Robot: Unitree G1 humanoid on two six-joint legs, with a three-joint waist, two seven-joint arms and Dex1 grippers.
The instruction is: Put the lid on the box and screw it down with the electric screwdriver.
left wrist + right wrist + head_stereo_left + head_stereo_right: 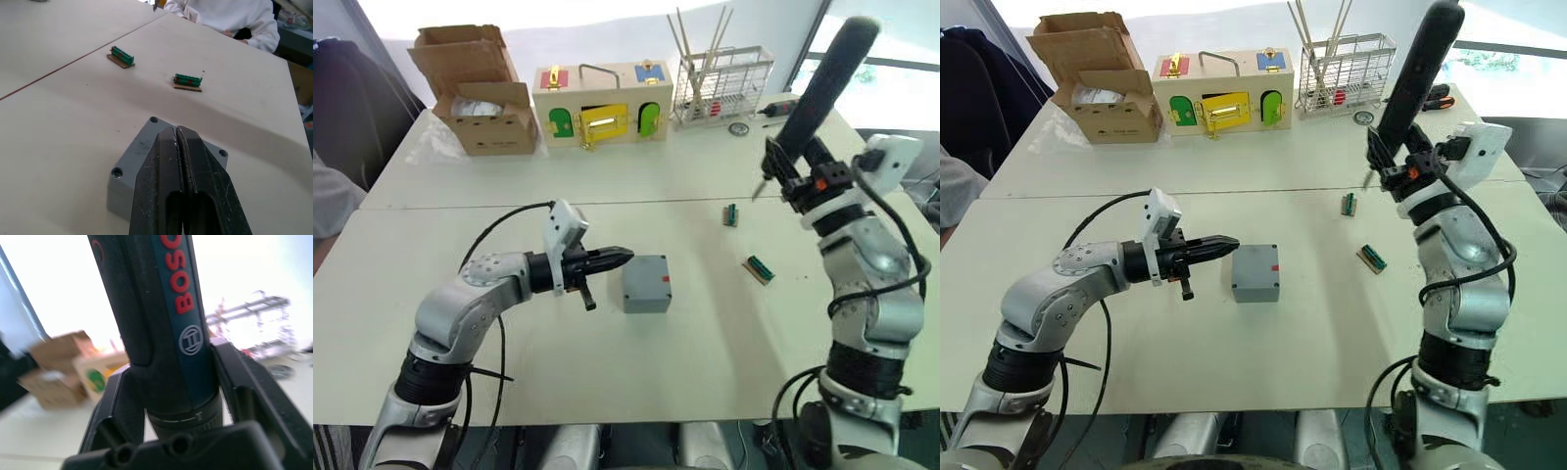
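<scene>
Box (1255, 272) sits mid-worktop, lid apparently already seated. Left gripper (1227, 245) pinched closed, empty, just beside it. Right gripper (795, 166) clamps electric screwdriver (824, 78), raised. Rigid, light plastic; likely slides, so brace its sides.

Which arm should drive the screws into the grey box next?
The right. Its pincer already grips the electric screwdriver, raised above the table. The left pincer sits shut beside the box, which appears lidded.
</scene>
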